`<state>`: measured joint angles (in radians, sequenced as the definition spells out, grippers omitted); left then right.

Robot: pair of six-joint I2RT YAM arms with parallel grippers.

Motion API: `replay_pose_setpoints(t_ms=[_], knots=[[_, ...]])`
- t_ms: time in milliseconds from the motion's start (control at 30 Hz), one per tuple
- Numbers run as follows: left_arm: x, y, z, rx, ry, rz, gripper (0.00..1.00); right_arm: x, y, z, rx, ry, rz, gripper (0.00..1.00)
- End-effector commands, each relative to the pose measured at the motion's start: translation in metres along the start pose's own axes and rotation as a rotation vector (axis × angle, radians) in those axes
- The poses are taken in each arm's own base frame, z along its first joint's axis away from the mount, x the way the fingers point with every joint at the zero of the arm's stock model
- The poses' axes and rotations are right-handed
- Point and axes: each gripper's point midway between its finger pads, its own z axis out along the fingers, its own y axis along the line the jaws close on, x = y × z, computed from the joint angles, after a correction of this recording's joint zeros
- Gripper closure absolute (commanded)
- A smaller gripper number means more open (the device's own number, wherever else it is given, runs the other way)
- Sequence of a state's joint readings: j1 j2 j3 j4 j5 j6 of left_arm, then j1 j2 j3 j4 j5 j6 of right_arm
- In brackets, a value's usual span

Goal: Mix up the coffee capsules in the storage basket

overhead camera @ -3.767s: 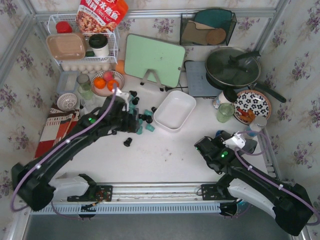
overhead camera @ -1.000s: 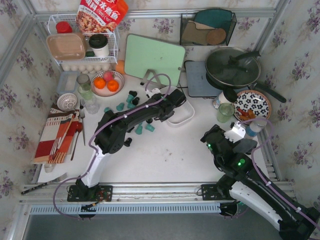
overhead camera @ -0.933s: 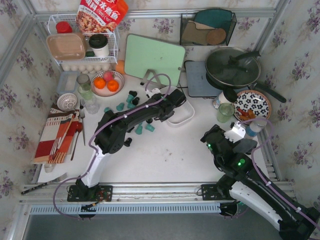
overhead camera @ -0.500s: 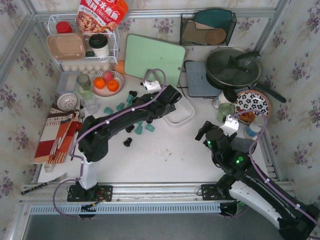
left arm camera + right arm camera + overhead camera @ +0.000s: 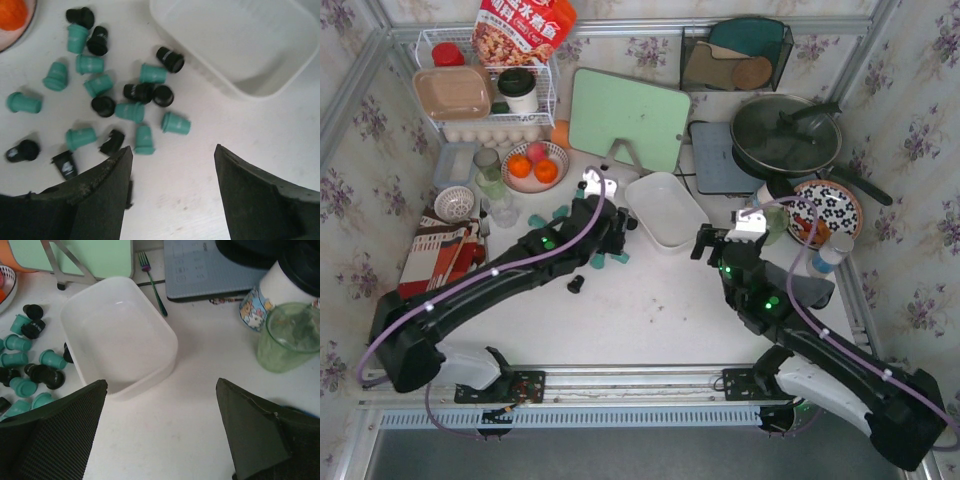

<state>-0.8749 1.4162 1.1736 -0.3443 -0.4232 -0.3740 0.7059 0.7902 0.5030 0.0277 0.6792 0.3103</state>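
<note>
The white storage basket (image 5: 665,208) stands empty at mid-table; it also shows in the left wrist view (image 5: 235,45) and the right wrist view (image 5: 120,335). Teal and black coffee capsules (image 5: 562,213) lie scattered on the table to its left, none inside; they also show in the left wrist view (image 5: 175,123) and the right wrist view (image 5: 25,365). My left gripper (image 5: 618,228) (image 5: 173,150) is open and empty, just at the near edge of the capsule cluster. My right gripper (image 5: 705,245) (image 5: 161,385) is open and empty, just right of and nearer than the basket.
A green cutting board (image 5: 628,118) on a stand is behind the basket, with a fork (image 5: 152,280) beside it. A fruit bowl (image 5: 533,165) is at the back left. A green cup (image 5: 292,337), a pan (image 5: 785,135) and a floral plate (image 5: 825,210) are on the right.
My left arm has drawn back from over the basket to the capsule cluster. The basket is now uncovered and turned. My right arm has swung left toward the basket.
</note>
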Motion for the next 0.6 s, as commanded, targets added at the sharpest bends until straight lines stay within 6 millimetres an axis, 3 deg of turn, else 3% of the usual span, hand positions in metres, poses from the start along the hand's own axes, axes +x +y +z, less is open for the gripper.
replay_pose_setpoints(t_ms=[0,167,333,567], knots=[[0.025,0.025,-0.022,-0.012,0.064,0.149,0.32,-0.029,0.022,0.018,-0.048,-0.13,-0.04,0.02],[0.07,0.044,-0.044,0.003,0.133,0.148,0.32,-0.019,0.034,0.039,-0.062,-0.147,-0.162,0.01],[0.106,0.066,-0.056,-0.013,0.204,0.145,0.32,-0.002,0.033,0.046,-0.08,-0.156,-0.258,0.0],[0.133,0.059,-0.042,0.095,0.32,0.068,0.32,0.007,0.036,0.043,-0.124,-0.148,-0.284,0.0]])
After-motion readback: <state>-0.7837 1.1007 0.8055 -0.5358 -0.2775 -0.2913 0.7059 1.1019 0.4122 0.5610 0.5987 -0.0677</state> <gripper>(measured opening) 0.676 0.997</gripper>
